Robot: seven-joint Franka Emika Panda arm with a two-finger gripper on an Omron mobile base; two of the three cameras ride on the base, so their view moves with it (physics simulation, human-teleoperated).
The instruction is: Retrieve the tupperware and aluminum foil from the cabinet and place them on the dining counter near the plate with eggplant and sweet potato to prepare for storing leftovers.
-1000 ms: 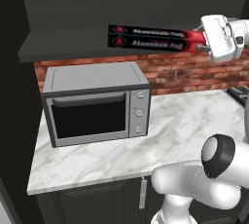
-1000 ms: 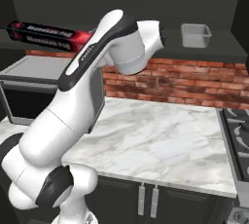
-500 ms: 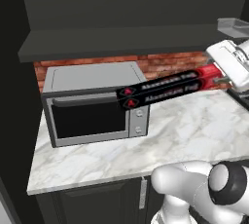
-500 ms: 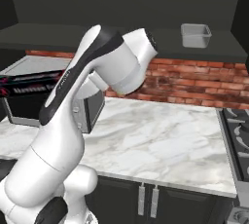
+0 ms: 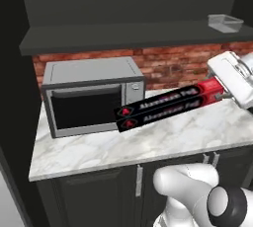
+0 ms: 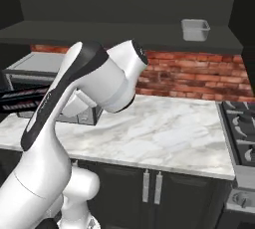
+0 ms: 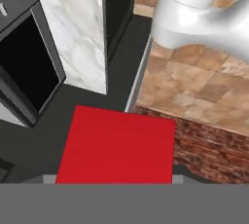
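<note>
- The end effector (image 5: pixel 223 91) is clenched on the red end of the aluminum foil (image 5: pixel 168 106); in the hand view that red end face sits square between the jaws
- The aluminum foil box hangs clear in the air, above the marble bench (image 5: pixel 148 142) and in front of the microwave (image 5: pixel 91 95), touching neither; its free black end dips slightly toward the microwave door
- The tupperware (image 5: pixel 225 22) stands on the cabinet shelf (image 5: pixel 123 36), at its right-hand end, well apart from the arm; the right base view shows it (image 6: pixel 195 29) upright and untouched
- Handling judgement, foil: a long, stiff, light carton; held at one end it acts as a lever, so swings may twist it in the jaws and the far end could clip the microwave or the shelf edge. A hold nearer the middle would be steadier
- Handling judgement, tupperware: light, rigid, thin-walled, probably slick; take it across one side wall or the flared rim
- Task status: foil in carriage, not yet placed; tupperware still to fetch
</note>
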